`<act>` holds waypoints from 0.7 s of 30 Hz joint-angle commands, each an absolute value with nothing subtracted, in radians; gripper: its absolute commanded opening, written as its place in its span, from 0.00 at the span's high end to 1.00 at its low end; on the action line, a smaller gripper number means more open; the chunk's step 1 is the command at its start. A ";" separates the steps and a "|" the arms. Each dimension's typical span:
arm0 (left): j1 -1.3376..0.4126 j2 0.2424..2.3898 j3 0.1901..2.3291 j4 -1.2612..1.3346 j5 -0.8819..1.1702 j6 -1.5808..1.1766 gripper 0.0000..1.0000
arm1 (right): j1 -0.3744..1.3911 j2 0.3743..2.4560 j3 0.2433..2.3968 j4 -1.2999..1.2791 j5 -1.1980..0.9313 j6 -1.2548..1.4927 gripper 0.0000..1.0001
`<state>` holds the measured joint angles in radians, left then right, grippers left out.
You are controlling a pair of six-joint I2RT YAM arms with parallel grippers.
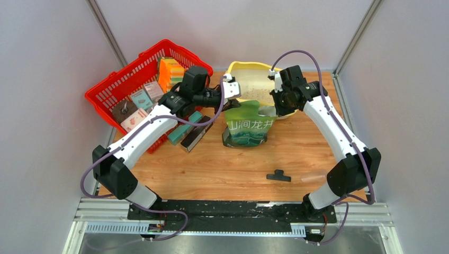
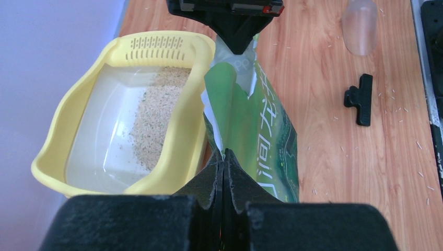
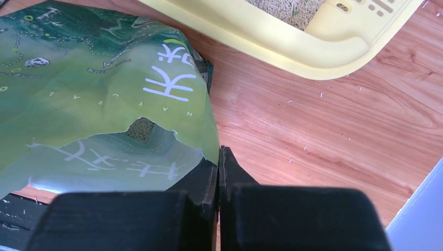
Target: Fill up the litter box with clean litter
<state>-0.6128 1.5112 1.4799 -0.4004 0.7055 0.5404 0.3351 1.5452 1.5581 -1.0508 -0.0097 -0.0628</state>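
Note:
The pale yellow litter box (image 1: 236,67) stands at the back of the table. Beige clean litter (image 2: 156,112) covers part of its white basin. The green printed bag (image 1: 248,124) stands against the box's near side with its top torn open, and granules show through the tear (image 3: 141,128). My left gripper (image 2: 223,155) is shut on the bag's top edge at one end. My right gripper (image 3: 219,152) is shut on the bag's edge at the other end. In the top view the left gripper (image 1: 232,95) and right gripper (image 1: 275,101) flank the bag's mouth beside the box.
A red mesh basket (image 1: 132,84) full of small boxes stands at the back left, with more boxes (image 1: 188,132) beside it. A black clip (image 1: 278,175) and a clear plastic bottle (image 1: 315,175) lie on the wood near the right arm. Stray granules dot the table.

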 commanded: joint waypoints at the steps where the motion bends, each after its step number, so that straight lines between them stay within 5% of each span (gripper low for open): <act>1: -0.563 1.451 1.526 -0.192 0.755 0.494 1.00 | 0.313 1.528 1.647 -1.034 0.109 -0.067 1.00; 21: -0.512 1.549 1.746 -0.224 0.862 0.749 1.00 | 0.368 1.592 1.764 -1.141 -0.046 -0.006 1.00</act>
